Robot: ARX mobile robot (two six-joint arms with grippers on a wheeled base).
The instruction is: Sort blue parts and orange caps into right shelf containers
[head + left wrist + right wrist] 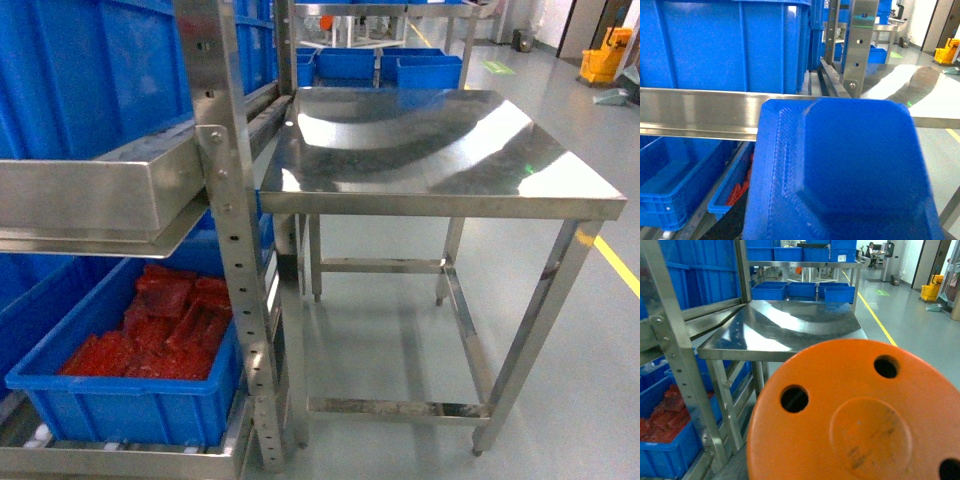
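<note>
A blue part point(850, 170) fills the lower left wrist view, close to the camera and clear of the shelf; it hides my left gripper's fingers, which grip it. An orange cap point(860, 420) with round holes fills the lower right wrist view in the same way, held in my right gripper above the floor. Neither gripper shows in the head view. Large blue crates sit on the steel shelf: one on the upper level point(90, 70) point(725, 45) and one below point(120, 405) holding red pieces.
A steel table point(440, 150) point(790, 325) stands right of the shelf upright point(235, 230). A steel shelf rail point(700, 112) crosses just behind the blue part. More blue crates point(380, 65) sit behind the table, and a yellow mop bucket point(605, 55) stands at the far right.
</note>
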